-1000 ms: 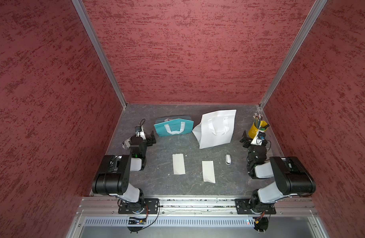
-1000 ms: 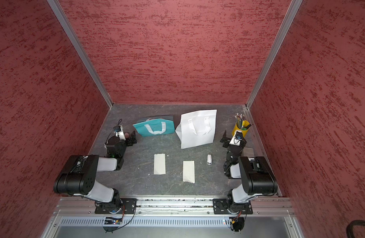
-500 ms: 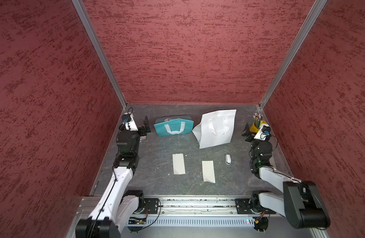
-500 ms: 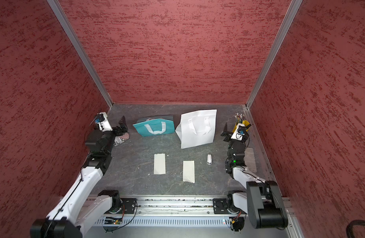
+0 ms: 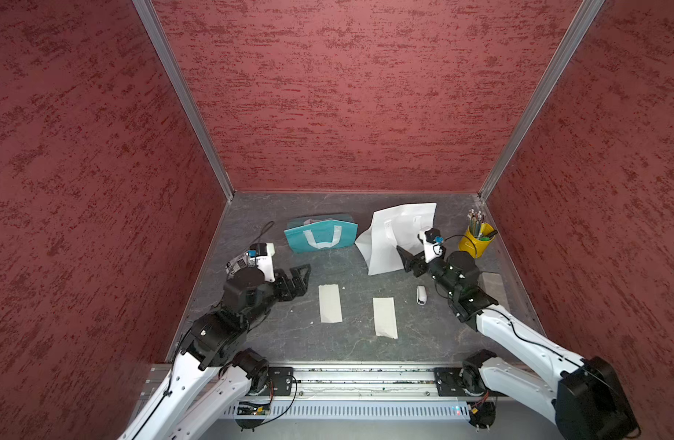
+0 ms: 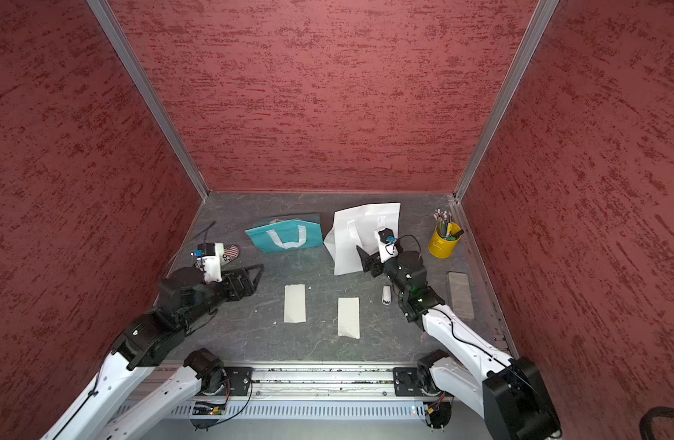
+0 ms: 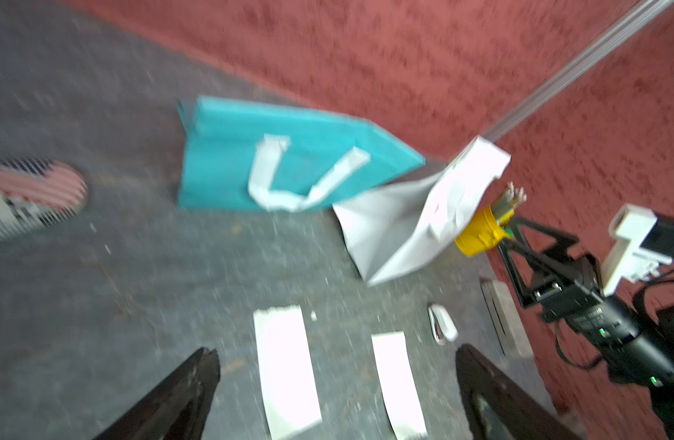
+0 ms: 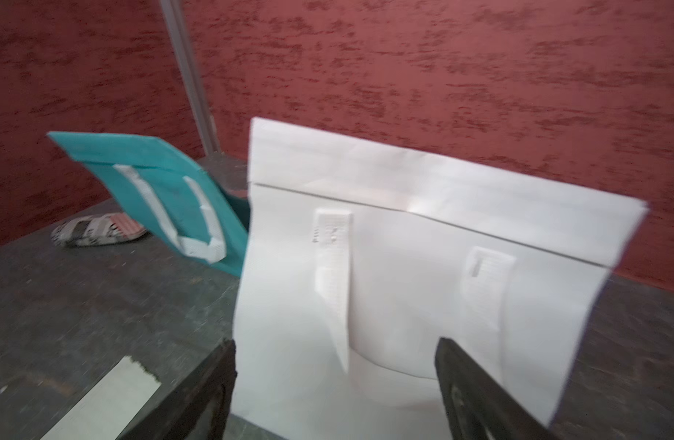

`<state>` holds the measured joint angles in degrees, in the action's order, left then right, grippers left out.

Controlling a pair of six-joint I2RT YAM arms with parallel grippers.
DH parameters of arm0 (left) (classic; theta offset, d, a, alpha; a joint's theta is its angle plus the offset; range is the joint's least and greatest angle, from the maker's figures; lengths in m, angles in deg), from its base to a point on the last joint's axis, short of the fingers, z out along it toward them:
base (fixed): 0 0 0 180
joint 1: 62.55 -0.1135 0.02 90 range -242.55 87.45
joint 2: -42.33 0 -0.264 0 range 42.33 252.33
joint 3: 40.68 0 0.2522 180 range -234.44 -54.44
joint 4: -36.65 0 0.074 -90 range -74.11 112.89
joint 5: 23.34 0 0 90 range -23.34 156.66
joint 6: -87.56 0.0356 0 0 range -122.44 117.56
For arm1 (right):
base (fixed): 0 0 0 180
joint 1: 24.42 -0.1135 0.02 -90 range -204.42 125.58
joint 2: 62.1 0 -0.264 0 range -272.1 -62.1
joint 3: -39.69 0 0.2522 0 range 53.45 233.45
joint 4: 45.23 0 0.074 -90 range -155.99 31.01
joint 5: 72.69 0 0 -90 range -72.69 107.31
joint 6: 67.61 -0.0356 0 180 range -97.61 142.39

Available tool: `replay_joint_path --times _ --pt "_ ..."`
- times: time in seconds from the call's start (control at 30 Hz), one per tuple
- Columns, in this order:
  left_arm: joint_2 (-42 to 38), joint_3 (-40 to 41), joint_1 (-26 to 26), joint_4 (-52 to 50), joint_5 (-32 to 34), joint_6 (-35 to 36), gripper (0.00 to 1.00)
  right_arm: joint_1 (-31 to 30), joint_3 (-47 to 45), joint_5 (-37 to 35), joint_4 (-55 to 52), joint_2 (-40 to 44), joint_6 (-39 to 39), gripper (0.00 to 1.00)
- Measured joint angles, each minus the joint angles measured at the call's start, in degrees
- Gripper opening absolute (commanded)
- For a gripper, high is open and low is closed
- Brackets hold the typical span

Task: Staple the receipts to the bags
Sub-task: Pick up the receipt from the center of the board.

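top views both show nothing stapled yet: the receipts (image 5: 330, 303) lie loose mid-bench (image 5: 350, 343), apart from the bags. the teal bag (image 5: 347, 233) and white bag (image 5: 389, 244) sit toward the back edge, and the stapler (image 5: 421, 295) lies untouched just right of the receipts. the left gripper (image 5: 303, 280) hangs wide apart and empty near the left receipt. the right gripper (image 5: 406, 259), fingers apart and empty, hovers at the white bag's near edge. all the work looks left to do.

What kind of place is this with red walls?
Probably a robot test booth: red walls box in a grey tabletop, and the left arm and right arm sit on a metal rail at its front.
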<state>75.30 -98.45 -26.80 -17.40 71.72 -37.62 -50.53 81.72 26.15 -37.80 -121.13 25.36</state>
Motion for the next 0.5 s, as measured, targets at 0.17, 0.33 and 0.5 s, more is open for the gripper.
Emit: replay_joint_path --times 0.17,0.33,0.5 --pt "4.9 4.7 15.7 -4.9 2.8 -13.4 0.97 -6.8 0.2 4.7 -3.0 -1.6 0.4 0.25" --pt "11.5 9.6 19.4 -5.1 -1.1 -25.2 0.97 -10.1 0.2 7.0 -4.2 -6.1 -0.2 0.15" --pt "12.3 15.7 18.4 -2.4 -5.7 -33.8 0.88 -10.6 0.2 7.6 -4.0 -8.0 -0.8 0.21"
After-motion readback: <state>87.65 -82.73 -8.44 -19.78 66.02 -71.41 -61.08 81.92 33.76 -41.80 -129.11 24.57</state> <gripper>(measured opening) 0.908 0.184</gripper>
